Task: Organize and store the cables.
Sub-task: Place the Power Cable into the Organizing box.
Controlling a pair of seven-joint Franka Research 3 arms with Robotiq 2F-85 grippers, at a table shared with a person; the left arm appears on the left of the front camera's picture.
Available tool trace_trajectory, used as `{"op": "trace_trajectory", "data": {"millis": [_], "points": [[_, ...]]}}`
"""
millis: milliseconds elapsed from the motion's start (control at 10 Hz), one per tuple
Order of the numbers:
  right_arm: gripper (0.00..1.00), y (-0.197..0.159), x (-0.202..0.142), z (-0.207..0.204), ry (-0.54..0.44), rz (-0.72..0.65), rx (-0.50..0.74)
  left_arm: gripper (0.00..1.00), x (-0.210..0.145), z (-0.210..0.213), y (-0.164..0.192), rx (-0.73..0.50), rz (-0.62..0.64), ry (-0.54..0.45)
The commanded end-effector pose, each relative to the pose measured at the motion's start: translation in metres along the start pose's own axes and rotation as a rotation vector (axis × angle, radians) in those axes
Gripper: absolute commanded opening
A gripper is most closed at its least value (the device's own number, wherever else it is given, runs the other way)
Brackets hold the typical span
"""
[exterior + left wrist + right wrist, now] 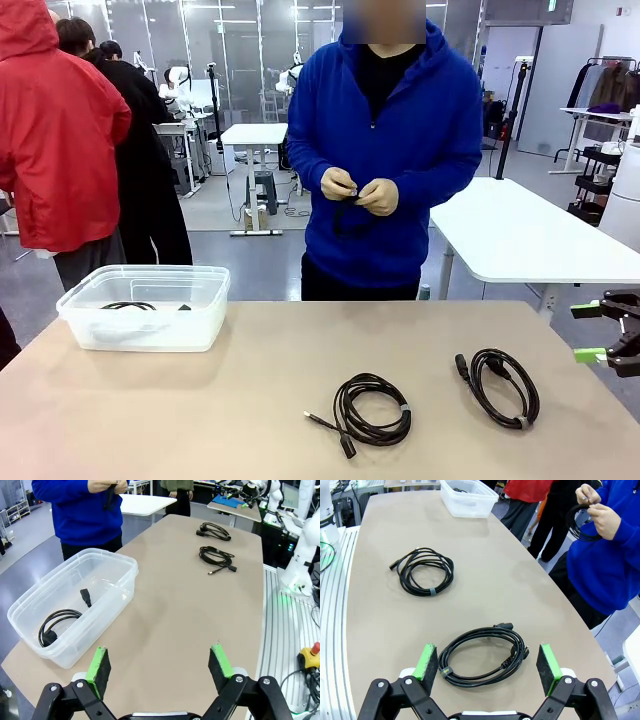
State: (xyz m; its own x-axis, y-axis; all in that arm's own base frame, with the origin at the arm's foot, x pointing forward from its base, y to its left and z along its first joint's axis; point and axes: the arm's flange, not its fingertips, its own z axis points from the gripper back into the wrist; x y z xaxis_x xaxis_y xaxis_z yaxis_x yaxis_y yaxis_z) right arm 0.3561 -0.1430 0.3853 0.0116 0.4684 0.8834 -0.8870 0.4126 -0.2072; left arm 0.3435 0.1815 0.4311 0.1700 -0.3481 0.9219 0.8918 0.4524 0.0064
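Note:
Two coiled black cables lie on the tan table: one near the front middle, another to its right. In the right wrist view the nearer coil lies just beyond my open right gripper, with the other coil farther off. A third cable rests inside the clear plastic bin at the left. The person in blue holds one more cable in both hands. My left gripper is open above bare table beside the bin. My right gripper sits at the right edge.
A white table stands behind the person on the right. A bystander in a red jacket stands past the far left corner. Bare tabletop spreads between the bin and the two coils.

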Motion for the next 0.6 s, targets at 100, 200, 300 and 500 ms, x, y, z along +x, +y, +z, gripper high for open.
{"op": "trace_trajectory", "data": {"millis": [100, 200, 300, 500], "points": [[1.0, 0.0005, 0.0012, 0.0009, 0.013, -0.005, 0.003, 1.0, 0.0024, -0.004, -0.0023, 0.034, 0.005, -0.012], [1.0, 0.0005, 0.0012, 0.0009, 0.013, -0.005, 0.003, 1.0, 0.0024, -0.004, -0.0023, 0.034, 0.005, -0.012], [1.0, 0.0005, 0.0012, 0.0009, 0.013, -0.005, 0.003, 1.0, 0.0024, -0.004, -0.0023, 0.034, 0.005, -0.012], [1.0, 0.0, 0.0, 0.0, 0.0, 0.0, 0.0, 1.0, 0.0024, -0.004, -0.0023, 0.034, 0.005, -0.012]]}}
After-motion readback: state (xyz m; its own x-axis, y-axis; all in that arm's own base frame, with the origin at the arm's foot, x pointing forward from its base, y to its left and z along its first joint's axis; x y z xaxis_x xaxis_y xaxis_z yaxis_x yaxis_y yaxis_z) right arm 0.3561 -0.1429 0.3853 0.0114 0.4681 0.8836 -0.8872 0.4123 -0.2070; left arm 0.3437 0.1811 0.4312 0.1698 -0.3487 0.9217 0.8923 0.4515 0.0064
